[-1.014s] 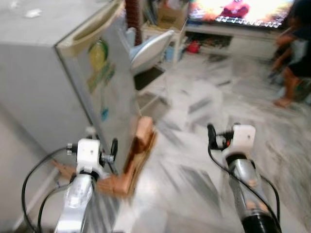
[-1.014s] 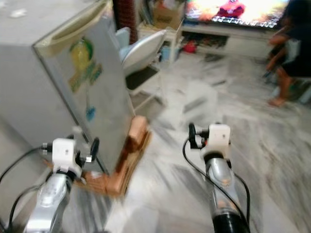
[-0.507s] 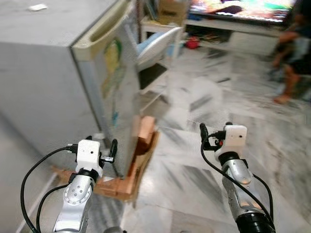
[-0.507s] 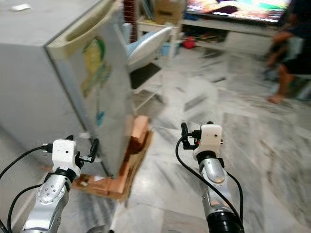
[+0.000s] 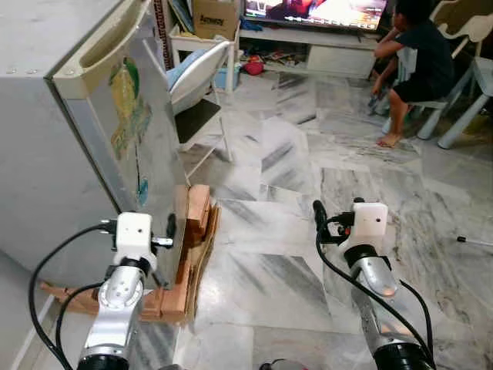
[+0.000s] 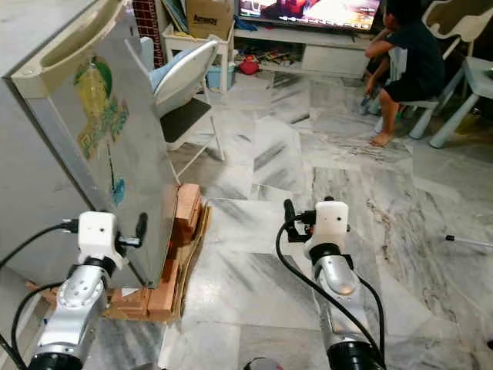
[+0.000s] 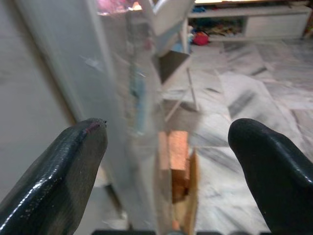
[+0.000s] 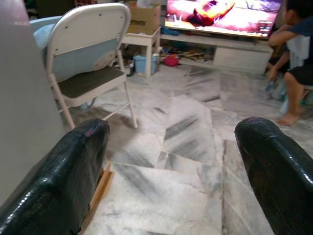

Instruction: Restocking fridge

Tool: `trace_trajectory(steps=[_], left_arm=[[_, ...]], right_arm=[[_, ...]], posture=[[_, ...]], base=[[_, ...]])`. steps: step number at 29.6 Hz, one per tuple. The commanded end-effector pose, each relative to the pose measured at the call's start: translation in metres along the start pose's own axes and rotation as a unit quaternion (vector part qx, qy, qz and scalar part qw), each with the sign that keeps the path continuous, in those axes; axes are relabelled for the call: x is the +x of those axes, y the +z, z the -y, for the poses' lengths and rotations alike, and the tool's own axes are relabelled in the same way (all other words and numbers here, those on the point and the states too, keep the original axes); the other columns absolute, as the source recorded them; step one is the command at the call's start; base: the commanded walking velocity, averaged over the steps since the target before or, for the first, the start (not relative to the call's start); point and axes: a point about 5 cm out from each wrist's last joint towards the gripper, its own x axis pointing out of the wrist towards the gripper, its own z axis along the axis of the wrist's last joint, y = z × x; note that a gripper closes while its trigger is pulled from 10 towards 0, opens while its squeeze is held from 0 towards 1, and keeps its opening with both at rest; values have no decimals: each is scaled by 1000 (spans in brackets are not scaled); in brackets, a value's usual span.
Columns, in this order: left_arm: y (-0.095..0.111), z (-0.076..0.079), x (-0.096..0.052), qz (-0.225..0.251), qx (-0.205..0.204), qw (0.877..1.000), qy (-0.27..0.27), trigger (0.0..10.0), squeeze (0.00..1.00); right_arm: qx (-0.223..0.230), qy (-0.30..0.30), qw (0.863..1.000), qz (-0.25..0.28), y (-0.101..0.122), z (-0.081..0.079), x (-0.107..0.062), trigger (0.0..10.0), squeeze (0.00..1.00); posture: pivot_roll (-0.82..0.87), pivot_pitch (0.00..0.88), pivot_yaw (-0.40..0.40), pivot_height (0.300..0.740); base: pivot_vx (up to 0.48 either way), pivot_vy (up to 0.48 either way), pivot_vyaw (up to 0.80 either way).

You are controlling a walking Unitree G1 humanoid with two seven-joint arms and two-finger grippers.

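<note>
Seemingly shut, fridge (image 5: 92,146) stickers blurred; left gripper (image 7: 166,161) parted beside it.

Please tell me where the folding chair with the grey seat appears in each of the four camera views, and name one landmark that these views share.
Left eye view: folding chair upper centre-left, beyond the fridge door.
Right eye view: chair upper left, past the fridge's front.
Left wrist view: chair, blurred, at the top between the fingers.
Right wrist view: chair, clear, upper left.
Shared landmark: the marble floor by the fridge.
</note>
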Motion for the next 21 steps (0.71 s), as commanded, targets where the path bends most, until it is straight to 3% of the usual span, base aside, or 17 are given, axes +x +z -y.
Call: trace_trajectory(steps=[1, 6, 8, 11, 18, 21], left_arm=[[0, -1, 1, -2, -6, 1000, 2, 10000, 0], [2, -5, 0, -4, -18, 1000, 5, 10000, 0], [2, -5, 0, -2, -17, 1000, 5, 10000, 0], [3, -1, -16, 15, -11, 999, -27, 10000, 0], [3, 11, -18, 18, -11, 999, -49, 10000, 0], [4, 15, -17, 19, -8, 998, -60, 10000, 0]], right_arm=[[0, 6, 1000, 5, 4, 0, -1, 10000, 0], [2, 7, 1000, 5, 4, 0, -2, 10000, 0], [2, 7, 1000, 5, 4, 0, -2, 10000, 0], [1, 1, 1000, 2, 2, 1, -6, 10000, 0], [0, 10, 1000, 3, 3, -5, -3, 10000, 0], [-1, 12, 1000, 5, 4, -6, -1, 10000, 0]], posture=[[25, 0, -42, 740], [27, 0, -41, 740], [27, 0, -41, 740], [41, 0, -39, 740], [47, 0, -45, 740], [47, 0, -46, 740]], base=[[0, 0, 0], [0, 0, 0], [0, 428, 0], [0, 453, 0], [107, 419, 0], [255, 407, -600]])
